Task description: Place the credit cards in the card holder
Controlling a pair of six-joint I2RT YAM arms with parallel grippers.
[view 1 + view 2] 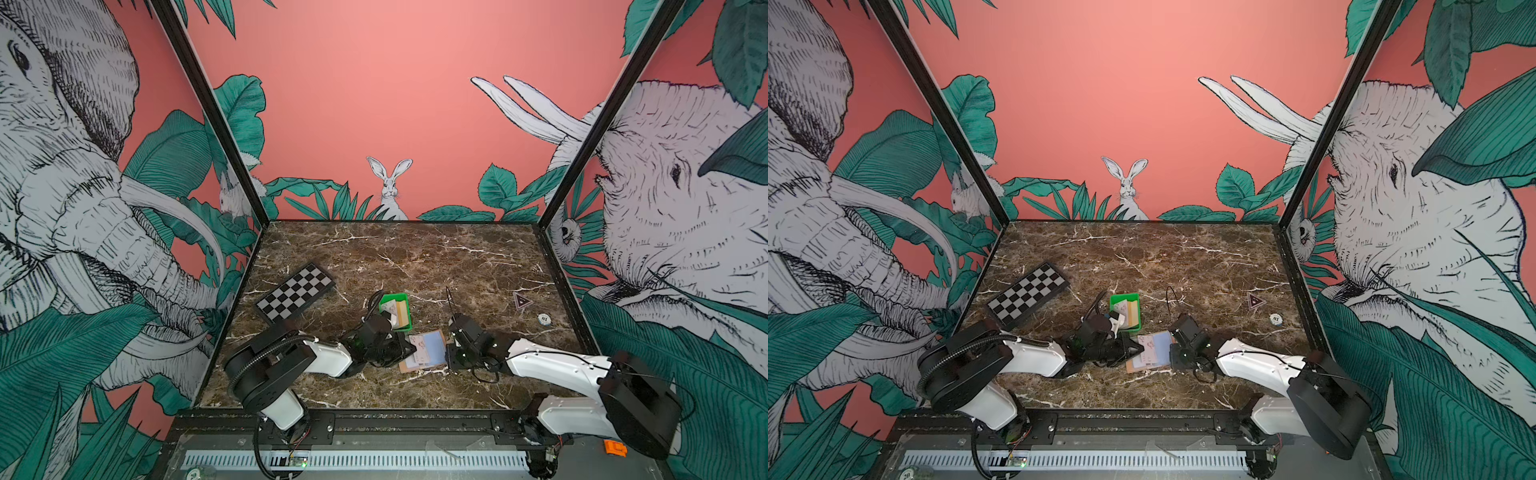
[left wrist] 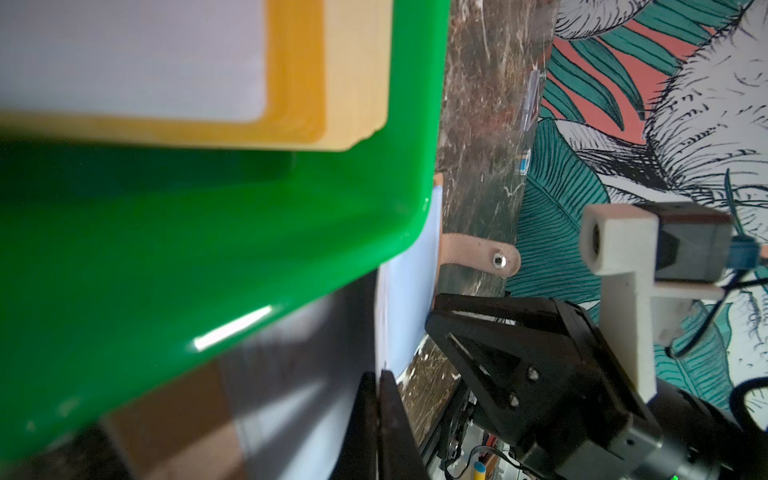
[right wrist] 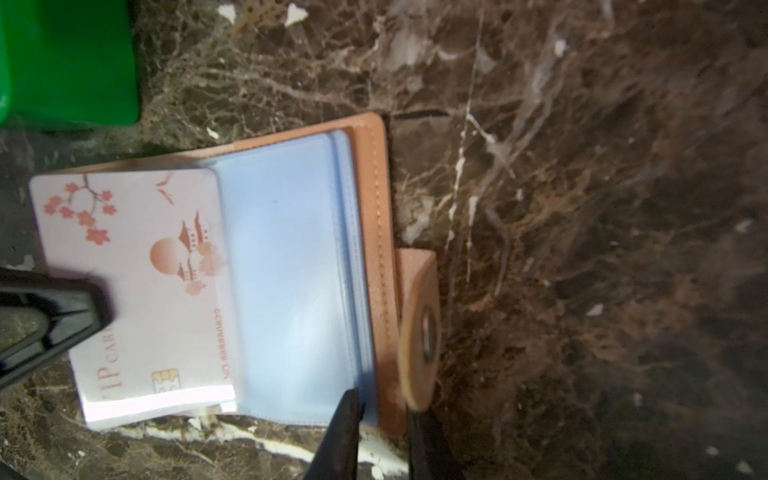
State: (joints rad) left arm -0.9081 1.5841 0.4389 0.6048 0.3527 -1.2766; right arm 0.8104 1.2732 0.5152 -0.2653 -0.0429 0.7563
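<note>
The tan card holder (image 3: pixel 376 199) lies open on the marble, its pale blue sleeves (image 3: pixel 286 266) facing up; it also shows in both top views (image 1: pixel 434 361) (image 1: pixel 1152 360). My left gripper (image 1: pixel 409 351) (image 2: pixel 380 411) is shut on a white credit card (image 3: pixel 137 291) printed with pink blossoms. The card's leading edge sits at the mouth of the top sleeve. My right gripper (image 3: pixel 382 430) (image 1: pixel 448 353), part open, straddles the holder's edge beside the snap tab (image 3: pixel 419 328). More credit cards (image 1: pixel 395 311) (image 2: pixel 166 58), white and yellowish, rest in a green tray (image 1: pixel 395 297) (image 2: pixel 208 232).
A black-and-white checkered board (image 1: pixel 295 293) lies at the left, behind my left arm. At the right lie a small round chip (image 1: pixel 544 319) and a triangular sticker (image 1: pixel 521 300). The green tray stands just behind the holder, close to my left wrist.
</note>
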